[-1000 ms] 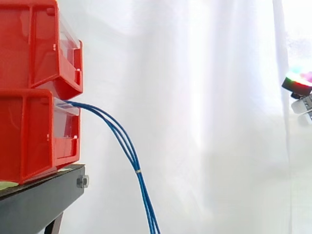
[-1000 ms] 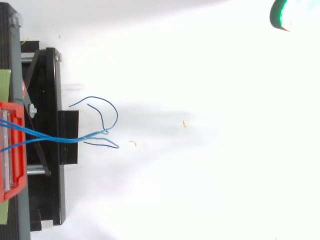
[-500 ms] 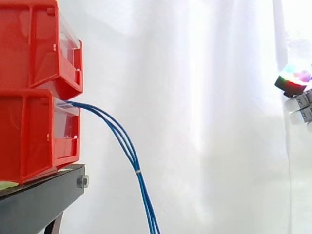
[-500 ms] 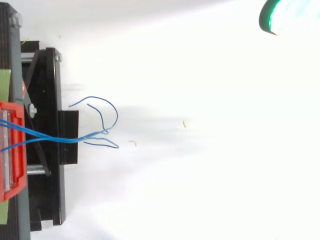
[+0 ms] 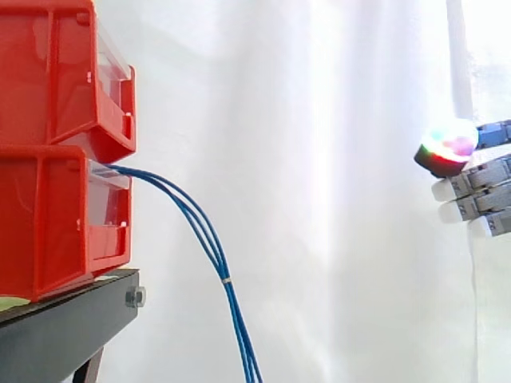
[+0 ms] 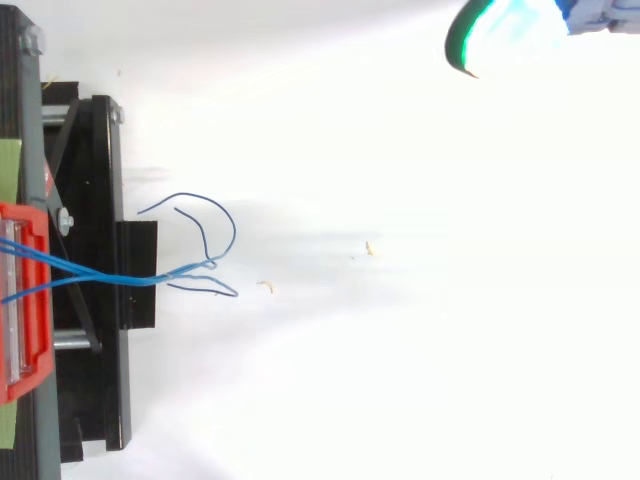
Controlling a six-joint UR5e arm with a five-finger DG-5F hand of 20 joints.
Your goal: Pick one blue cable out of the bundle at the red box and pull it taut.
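The bundle of blue cables (image 5: pixel 209 239) is hanging out of the lower red bin (image 5: pixel 56 223) at the left of the side view. It is arching down to the bottom edge, and a small pale band (image 5: pixel 227 280) is binding the strands partway down. From above, the strands are crossing the black stand (image 6: pixel 100 400) at the left, with their loose ends curling over the white floor (image 6: pixel 400 350). An upper red bin (image 5: pixel 64 72) is sitting on the lower one. The hand (image 5: pixel 487 195) is hovering at the right edge of the side view, well apart from the cables. Its fingers (image 5: pixel 459 185) are lying straight and stacked, pointing left and gripping nothing, with a glowing pad (image 5: pixel 447 145) above them.
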